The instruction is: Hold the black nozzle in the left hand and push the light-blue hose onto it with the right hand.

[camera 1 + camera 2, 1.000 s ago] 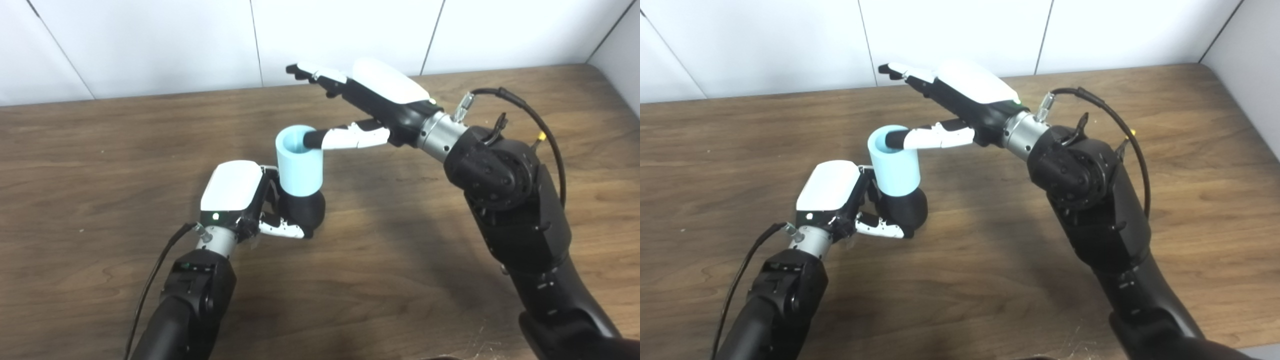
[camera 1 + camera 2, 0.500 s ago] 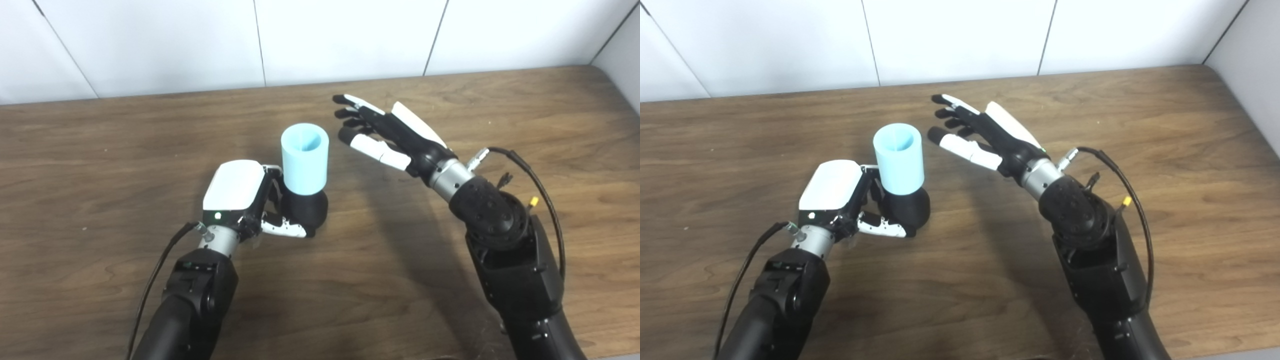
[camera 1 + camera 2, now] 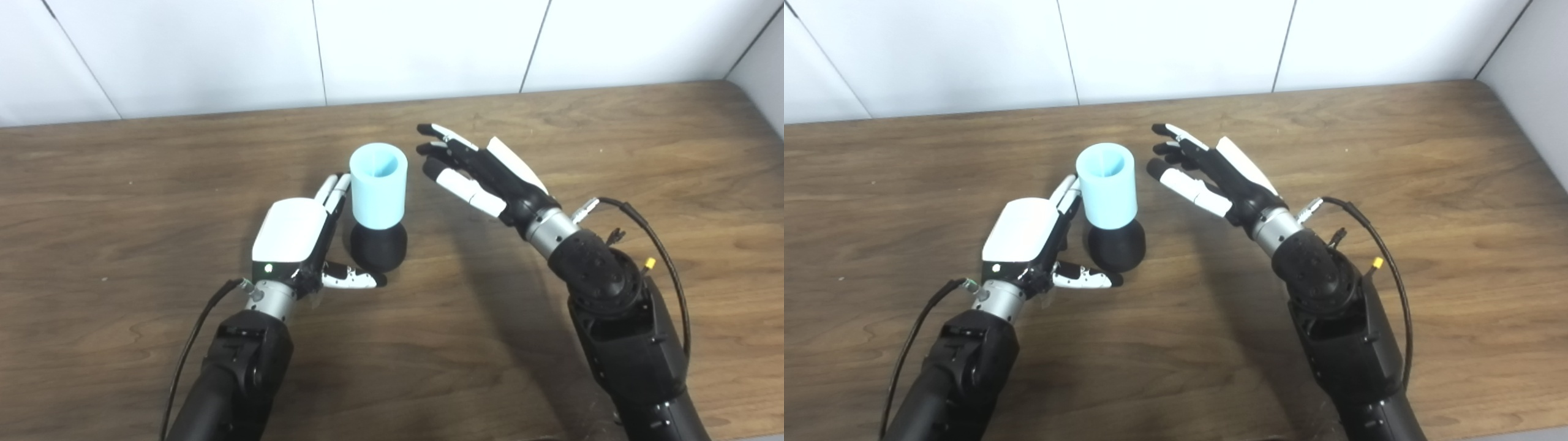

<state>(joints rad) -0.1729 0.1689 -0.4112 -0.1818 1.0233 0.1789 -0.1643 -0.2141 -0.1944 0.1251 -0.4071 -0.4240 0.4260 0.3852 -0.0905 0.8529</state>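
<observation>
Hose (image 3: pixel 378 185) and nozzle (image 3: pixel 378 246) stand together near the middle of the wooden table (image 3: pixel 122 184), the light-blue tube upright with its lower end seated over the black nozzle's top, so the joining looks done. Left hand (image 3: pixel 294 236) lies just beside the pair with fingers straight and spread, thumb reaching out under the nozzle's base, gripping nothing. Right hand (image 3: pixel 484 174) hovers on the other side, close to the tube's upper rim but apart from it, fingers extended and loose, also holding nothing. Judging by this, the step in hand is letting go and backing off; doing it well means drawing each hand straight outward, away from the stack, since a brush against the tall tube could tip it off its rounded base. The tube's open top shows only its pale blue inner wall, with nothing visible inside it.
</observation>
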